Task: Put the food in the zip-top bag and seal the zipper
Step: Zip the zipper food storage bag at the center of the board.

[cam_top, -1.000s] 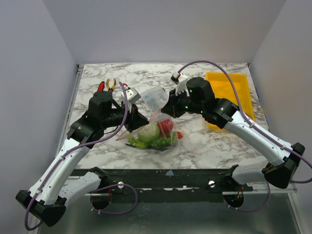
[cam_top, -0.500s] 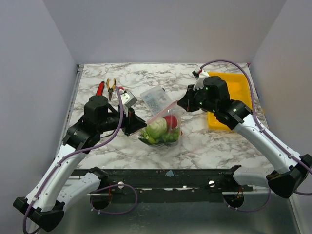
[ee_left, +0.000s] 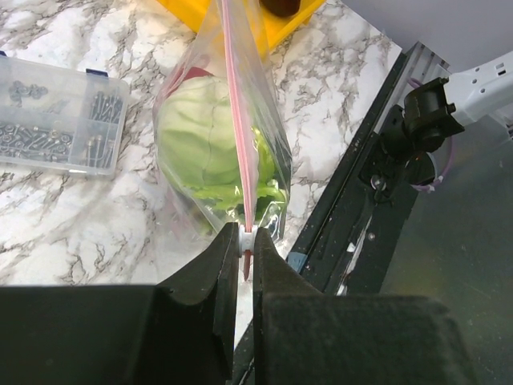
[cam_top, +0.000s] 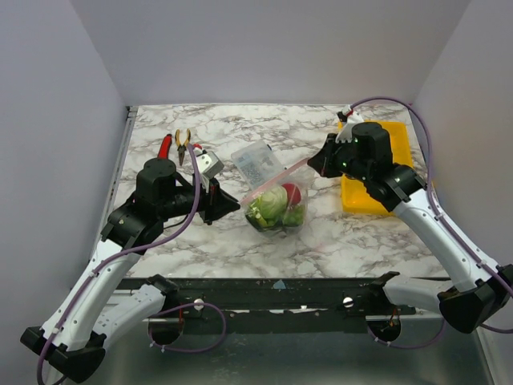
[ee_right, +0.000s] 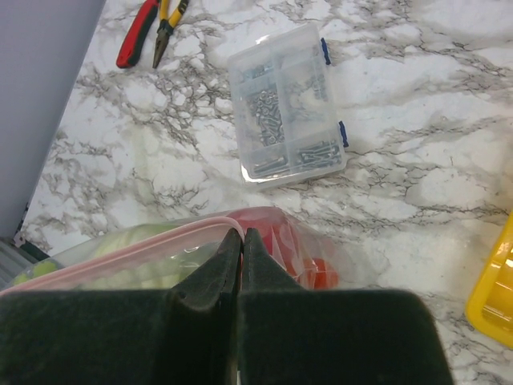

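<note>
Both ends of the zipper are pinched: left gripper closed on one, right gripper on the other. Bag stretches taut between them, food bunched inside its middle.

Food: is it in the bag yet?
In: cabbage ball, red fruit and green pods show through the clear zip-top bag; none seen loose.

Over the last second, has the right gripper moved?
Yes. The right gripper, shut on the zipper, slid rightward, away from the screw box toward the yellow tray.
</note>
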